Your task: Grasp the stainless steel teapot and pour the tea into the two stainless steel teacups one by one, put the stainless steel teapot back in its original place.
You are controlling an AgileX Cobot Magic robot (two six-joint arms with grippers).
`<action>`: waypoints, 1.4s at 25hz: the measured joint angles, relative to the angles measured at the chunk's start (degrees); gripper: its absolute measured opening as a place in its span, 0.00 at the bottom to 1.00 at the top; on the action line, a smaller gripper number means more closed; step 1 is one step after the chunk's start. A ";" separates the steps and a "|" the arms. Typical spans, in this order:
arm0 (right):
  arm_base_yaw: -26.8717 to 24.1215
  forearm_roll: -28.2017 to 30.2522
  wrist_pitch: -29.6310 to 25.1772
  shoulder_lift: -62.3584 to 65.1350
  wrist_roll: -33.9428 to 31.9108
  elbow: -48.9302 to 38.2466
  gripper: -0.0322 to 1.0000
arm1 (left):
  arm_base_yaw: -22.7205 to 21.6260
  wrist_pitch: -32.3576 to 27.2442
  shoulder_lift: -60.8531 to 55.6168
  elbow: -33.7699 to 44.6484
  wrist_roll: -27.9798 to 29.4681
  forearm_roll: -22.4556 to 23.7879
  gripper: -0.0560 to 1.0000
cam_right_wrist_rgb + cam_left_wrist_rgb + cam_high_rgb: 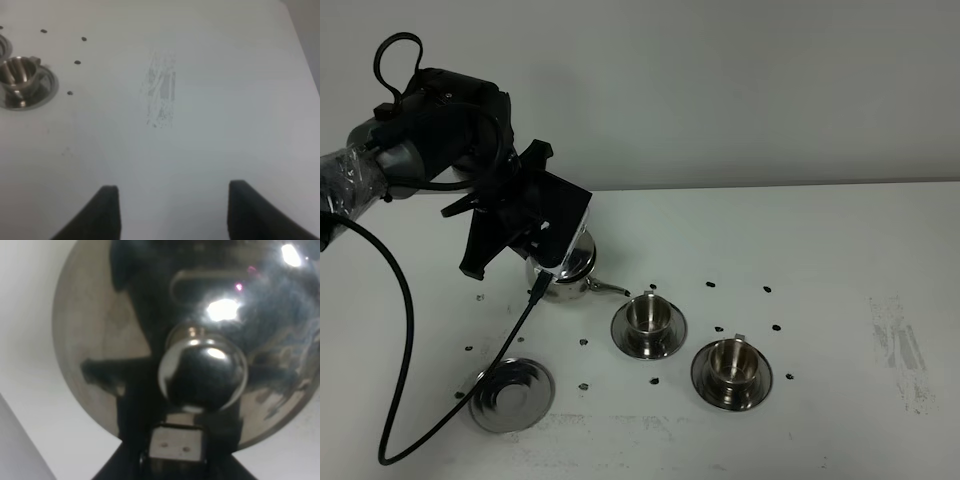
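One shiny domed steel teapot [567, 270] was clamped in the left gripper [538, 238]; right gripper [170, 210] was spread, empty; two round steel teacups [648, 315] [731, 362].

exterior: teapot [572, 276] lid hidden behind left hand [542, 246] | left wrist: blurred

I am counting one stainless steel teapot [570, 272] and two teacups, the left teacup [647, 313] and the right teacup [731, 362]. I am also counting three saucers, one under each cup plus the bare saucer [512, 395]; the small black dots [710, 284] I am not numbering surely.
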State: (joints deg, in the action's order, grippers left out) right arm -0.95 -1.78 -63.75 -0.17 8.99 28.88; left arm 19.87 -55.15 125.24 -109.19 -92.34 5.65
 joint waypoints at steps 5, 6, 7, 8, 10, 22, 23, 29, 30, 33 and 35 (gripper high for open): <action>0.00 0.00 0.00 0.00 0.00 0.00 0.51 | 0.83 2.50 0.00 0.00 -0.19 2.00 0.30; 0.00 0.00 0.00 0.00 0.00 0.00 0.51 | 1.09 2.87 0.00 0.00 -0.19 2.29 0.30; 0.00 0.00 0.00 0.00 0.00 0.00 0.51 | 1.33 3.11 0.00 0.00 -0.24 2.39 0.30; 0.00 0.00 0.00 0.00 0.00 0.00 0.51 | 1.53 3.17 0.00 0.00 -0.24 2.53 0.30; 0.00 0.00 0.00 0.00 0.00 0.00 0.51 | 1.80 3.25 0.22 0.00 -0.24 2.58 0.30; 0.00 0.00 0.00 0.00 0.00 0.00 0.51 | 3.12 4.13 1.71 -0.04 -0.24 3.58 0.30; 0.00 0.00 0.00 0.00 0.00 0.00 0.51 | 3.21 4.13 1.71 -0.04 -0.24 4.15 0.30; 0.00 0.00 0.00 0.00 0.00 0.00 0.51 | 3.54 4.13 1.71 -0.04 -0.30 6.11 0.30; 0.00 0.00 0.00 0.00 0.00 0.00 0.51 | 3.61 4.13 1.71 -0.04 -0.30 6.42 0.30; 0.00 0.00 0.00 0.00 0.00 0.00 0.51 | 3.92 4.57 1.71 -0.04 -0.30 7.11 0.30; 0.00 0.00 0.00 0.00 0.00 0.00 0.51 | 3.99 4.57 1.71 -0.04 -0.30 7.11 0.30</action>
State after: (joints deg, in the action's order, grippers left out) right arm -0.95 -1.78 -63.75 -0.17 8.99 28.88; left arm 23.86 -50.58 126.95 -109.23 -92.64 12.75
